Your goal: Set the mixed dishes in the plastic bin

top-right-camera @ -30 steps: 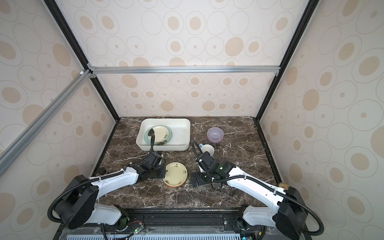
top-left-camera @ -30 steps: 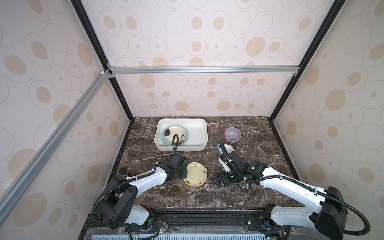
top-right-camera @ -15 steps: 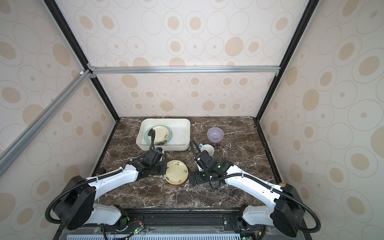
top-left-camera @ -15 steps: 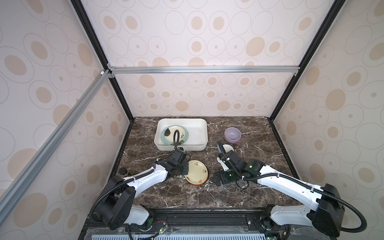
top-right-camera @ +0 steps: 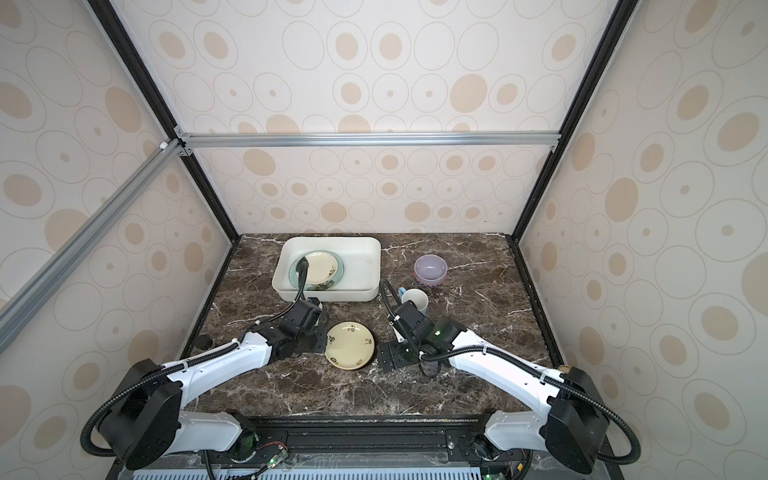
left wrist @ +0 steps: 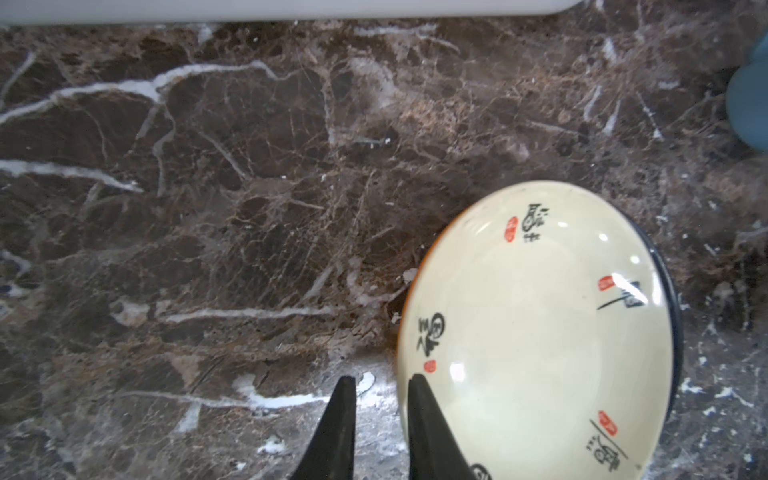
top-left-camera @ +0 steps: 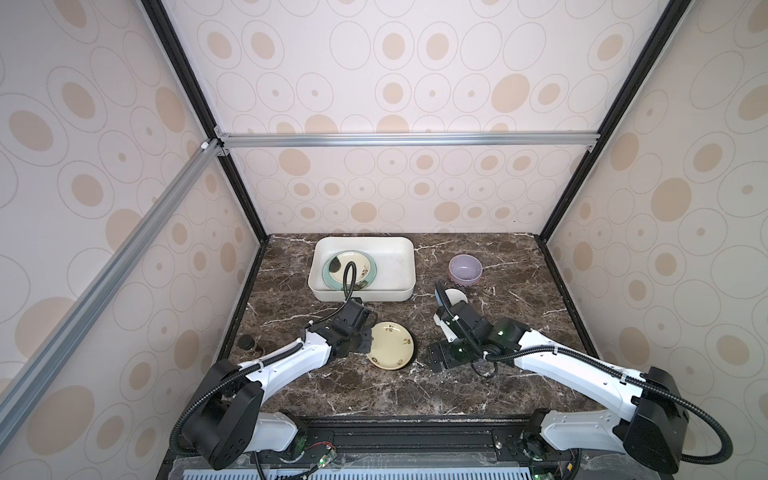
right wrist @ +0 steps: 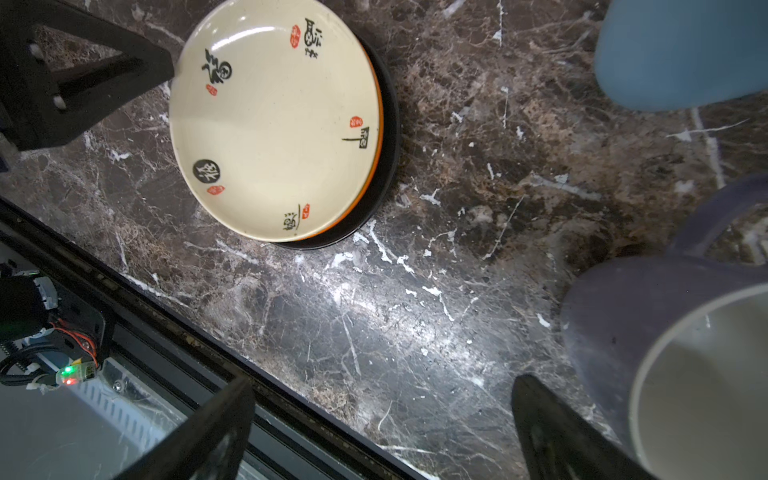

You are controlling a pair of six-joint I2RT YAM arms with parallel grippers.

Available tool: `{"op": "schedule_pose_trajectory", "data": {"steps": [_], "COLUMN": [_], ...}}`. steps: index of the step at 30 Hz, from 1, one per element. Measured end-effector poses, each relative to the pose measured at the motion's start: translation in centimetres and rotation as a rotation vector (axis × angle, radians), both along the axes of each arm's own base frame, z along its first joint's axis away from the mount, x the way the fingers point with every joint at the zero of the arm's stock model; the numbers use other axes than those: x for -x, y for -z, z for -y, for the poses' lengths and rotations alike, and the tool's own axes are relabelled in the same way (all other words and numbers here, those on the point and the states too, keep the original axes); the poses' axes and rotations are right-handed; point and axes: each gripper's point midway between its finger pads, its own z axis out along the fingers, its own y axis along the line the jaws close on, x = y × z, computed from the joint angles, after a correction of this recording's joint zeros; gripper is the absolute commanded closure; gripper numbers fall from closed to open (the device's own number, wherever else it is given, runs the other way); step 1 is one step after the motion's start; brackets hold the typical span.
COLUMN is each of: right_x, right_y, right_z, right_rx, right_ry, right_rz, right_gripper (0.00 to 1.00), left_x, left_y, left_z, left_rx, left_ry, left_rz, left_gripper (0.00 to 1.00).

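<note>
Cream plate [left wrist: 536,332] tops the black orange-rimmed plate [right wrist: 390,133]. Left gripper [left wrist: 380,382]: jaws barely parted astride the cream rim. Right gripper [right wrist: 384,382]: jaws wide, empty.

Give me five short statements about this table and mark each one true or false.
1. The plastic bin holds a teal plate with a small cream plate on it. True.
2. The lavender bowl sits inside the bin. False: in both top views it stands on the table, to the right of the bin.
3. The right claw is open and grips nothing. True.
4. The front cream plate at the left claw lies straight on the marble. False: it rests on the black orange-rimmed plate.
5. The light blue mug stands outside the bin. True.
</note>
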Motion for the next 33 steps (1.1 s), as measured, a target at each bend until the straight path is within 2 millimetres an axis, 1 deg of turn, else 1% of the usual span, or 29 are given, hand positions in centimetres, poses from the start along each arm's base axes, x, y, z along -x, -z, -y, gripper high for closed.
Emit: {"op": "schedule_pose_trajectory", "data": {"steps": [3, 4, 5, 7, 8, 10, 13, 15, 18, 22, 25, 27, 32, 33], "right_x": [0.0, 0.0, 0.0, 0.0, 0.0, 0.0, 0.0, 0.0, 0.0, 0.0, 0.1, 0.1, 0.0, 0.0], "right_y": [0.0, 0.0, 0.0, 0.0, 0.0, 0.0, 0.0, 0.0, 0.0, 0.1, 0.2, 0.2, 0.1, 0.1], "right_z": [0.0, 0.0, 0.0, 0.0, 0.0, 0.0, 0.0, 0.0, 0.0, 0.0, 0.3, 0.4, 0.5, 0.5], "right_rx": [0.0, 0.0, 0.0, 0.0, 0.0, 0.0, 0.0, -0.001, -0.002, 0.0, 0.005, 0.008, 0.01, 0.011], "right_ry": [0.0, 0.001, 0.0, 0.001, 0.0, 0.0, 0.0, 0.0, 0.0, 0.001, 0.003, 0.006, 0.008, 0.007], "right_rz": [0.0, 0.0, 0.001, 0.001, 0.001, 0.001, 0.001, 0.001, 0.002, 0.003, 0.004, 0.009, 0.017, 0.017], "right_gripper": [0.0, 0.0, 0.0, 0.0, 0.0, 0.0, 0.0, 0.0, 0.0, 0.0, 0.0, 0.0, 0.0, 0.0], "left_x": [0.1, 0.1, 0.1, 0.1, 0.1, 0.1, 0.2, 0.2, 0.0, -0.5, -0.9, -1.3, -1.6, -1.6], "left_y": [0.4, 0.5, 0.5, 0.5, 0.5, 0.5, 0.5, 0.6, 1.5, 2.5, 2.5, 2.3, 1.8, 1.7], "left_z": [-0.1, -0.1, -0.1, -0.1, -0.1, 0.1, 0.5, 0.6, 0.8, 1.4, 1.8, 2.2, 2.4, 2.4], "left_rx": [-0.014, -0.016, -0.017, -0.018, -0.015, -0.004, 0.012, 0.013, -0.01, -0.03, -0.034, -0.033, -0.044, -0.046], "left_ry": [0.006, 0.007, 0.007, 0.011, 0.01, 0.012, 0.02, 0.025, 0.034, 0.053, 0.069, 0.079, 0.091, 0.093], "left_rz": [-0.009, -0.011, -0.012, -0.013, -0.013, -0.016, -0.019, -0.028, -0.057, -0.089, -0.091, -0.087, -0.085, -0.086], "left_gripper": [0.97, 0.97, 0.93, 0.73, 0.66, 0.54, 0.5, 0.51, 0.53, 0.58, 0.7, 0.82, 0.94, 0.95]}}
